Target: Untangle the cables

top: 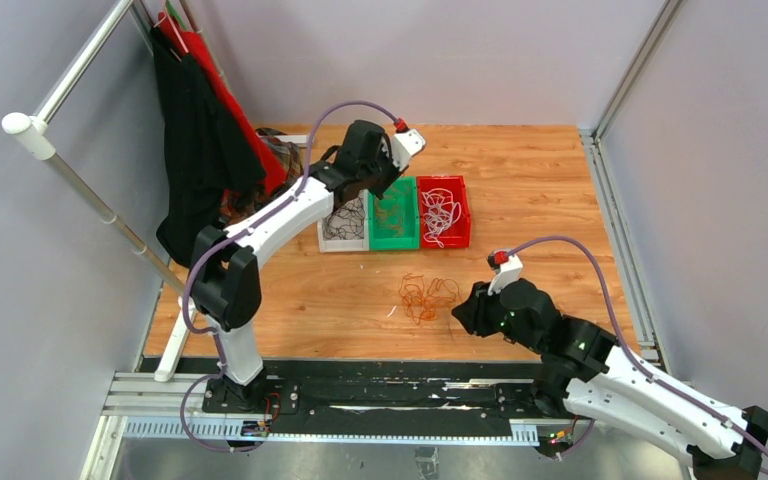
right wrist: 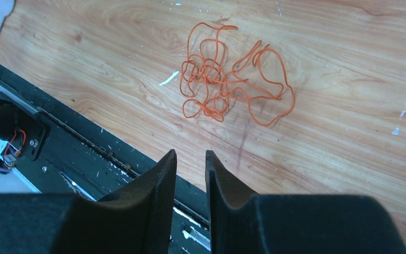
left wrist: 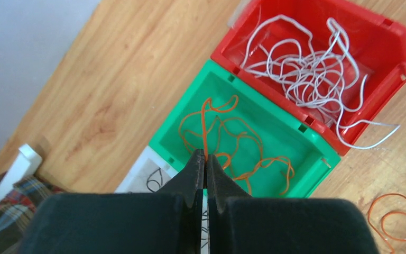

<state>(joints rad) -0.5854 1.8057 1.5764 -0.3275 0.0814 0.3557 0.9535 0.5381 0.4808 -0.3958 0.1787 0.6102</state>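
Note:
A loose tangle of orange cables (top: 426,296) (right wrist: 232,79) lies on the wooden table in front of the right arm. My right gripper (top: 457,312) (right wrist: 191,154) hovers just short of it over the table's near edge, jaws open with nothing between them. More orange cables (left wrist: 232,143) lie in the green bin (top: 393,243) (left wrist: 182,119). My left gripper (top: 388,195) (left wrist: 206,154) hangs above that bin, shut on an orange cable that runs straight down from its tips. White cables (top: 440,212) (left wrist: 306,69) fill the red bin (left wrist: 391,47). Black cables (top: 343,222) (left wrist: 156,177) sit in the white bin (left wrist: 137,174).
The three bins stand side by side at mid-table. Black and red clothes (top: 195,150) hang on a rail at the left, with plaid fabric (left wrist: 0,201) beneath. A black mounting rail (top: 390,395) runs along the near edge. A small white scrap (right wrist: 168,79) lies beside the tangle.

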